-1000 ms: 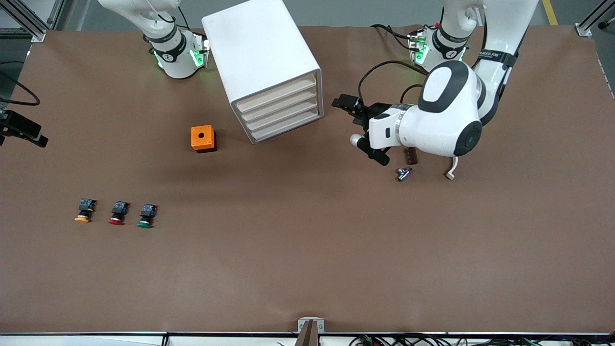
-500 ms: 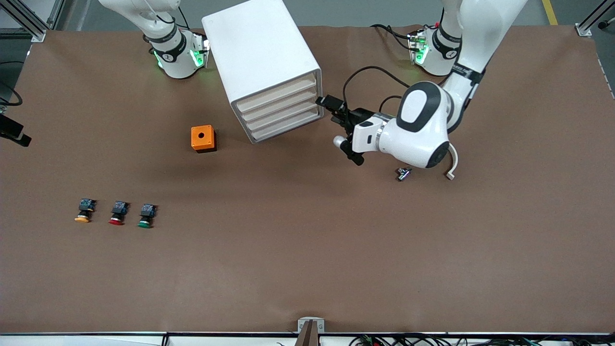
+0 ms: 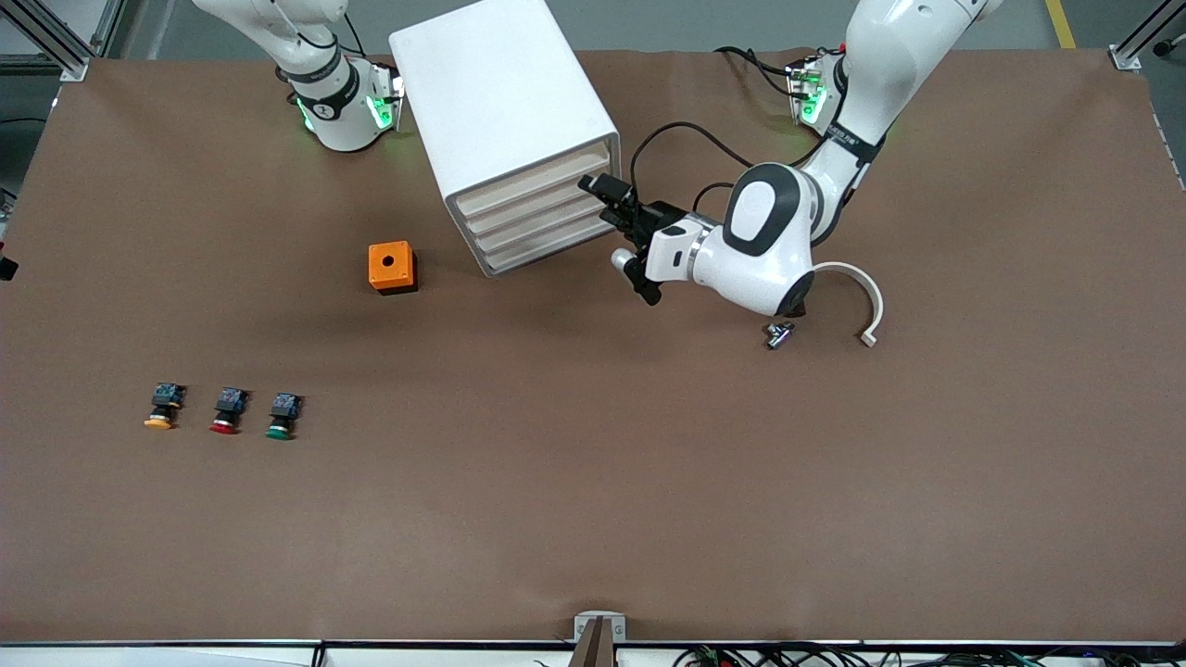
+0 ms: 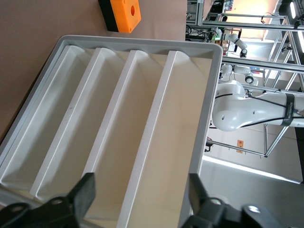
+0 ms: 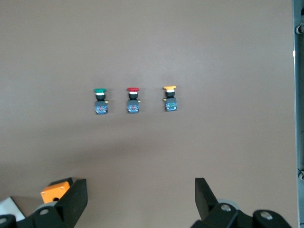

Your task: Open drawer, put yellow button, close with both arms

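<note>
The white cabinet (image 3: 505, 102) stands near the robots' bases with its four cream drawer fronts (image 3: 537, 208) all shut. My left gripper (image 3: 596, 187) is open and empty, close in front of the upper drawers. In the left wrist view it (image 4: 137, 190) spans the slat fronts (image 4: 128, 118). The yellow button (image 3: 161, 412) lies on the table toward the right arm's end, nearer to the front camera, in a row with two others. My right gripper (image 5: 137, 194) is open and empty, high over the table, with the yellow button (image 5: 170, 97) in its view.
A red button (image 3: 225, 412) and a green button (image 3: 282, 417) lie beside the yellow one. An orange box (image 3: 391, 267) sits beside the cabinet. A small metal part (image 3: 778, 334) and a white curved piece (image 3: 866, 301) lie under the left arm.
My left arm has swung toward the cabinet, bringing its gripper up to the drawer fronts. My right gripper has slid out of the front view at the right arm's end.
</note>
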Tool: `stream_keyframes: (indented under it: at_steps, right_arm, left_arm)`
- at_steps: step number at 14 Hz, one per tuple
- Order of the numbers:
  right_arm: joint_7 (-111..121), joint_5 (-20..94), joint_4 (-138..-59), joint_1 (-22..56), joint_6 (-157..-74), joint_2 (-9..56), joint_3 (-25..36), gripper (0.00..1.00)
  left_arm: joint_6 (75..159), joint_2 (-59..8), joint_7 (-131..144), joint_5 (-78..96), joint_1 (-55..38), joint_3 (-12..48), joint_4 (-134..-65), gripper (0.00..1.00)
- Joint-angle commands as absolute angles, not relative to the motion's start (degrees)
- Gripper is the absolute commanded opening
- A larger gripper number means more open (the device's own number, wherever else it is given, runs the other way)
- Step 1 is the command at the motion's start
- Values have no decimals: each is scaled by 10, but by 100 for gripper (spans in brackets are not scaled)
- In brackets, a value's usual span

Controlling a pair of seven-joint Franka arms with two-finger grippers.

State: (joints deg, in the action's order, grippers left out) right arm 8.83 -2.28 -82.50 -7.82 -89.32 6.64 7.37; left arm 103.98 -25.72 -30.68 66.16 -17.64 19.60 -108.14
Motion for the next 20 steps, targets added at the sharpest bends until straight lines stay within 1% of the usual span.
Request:
stream_keyframes:
  at_steps: [1,2,6,8,11,15,18,20]
  right_arm:
    - [134,-28,-820,-108,-901,103,68,100]
    - [134,-28,-821,-116,-910,115,68,100]
    - [156,-29,-830,-135,-949,164,69,100]
    - [169,-29,-860,-143,-999,178,69,100]
    - [178,-29,-927,-149,-1090,188,68,100]
    - [178,-29,-968,-151,-1139,211,68,100]
    - [197,-29,-1015,-156,-1196,222,68,100]
    - [206,-27,-1041,-159,-1243,236,68,100]
  left_arm:
    - [1051,-266,-334,678,-185,198,-1085,68]
    - [1051,-275,-341,687,-185,198,-1084,67]
    - [1052,-285,-352,711,-199,198,-1085,58]
    - [1052,-294,-353,729,-202,198,-1086,57]
    - [1053,-294,-353,747,-218,198,-1088,57]
    - [1083,-302,-387,779,-243,198,-1099,57]
    - [1107,-304,-392,806,-264,198,-1099,57]
    - [1119,-304,-391,818,-272,198,-1098,53]
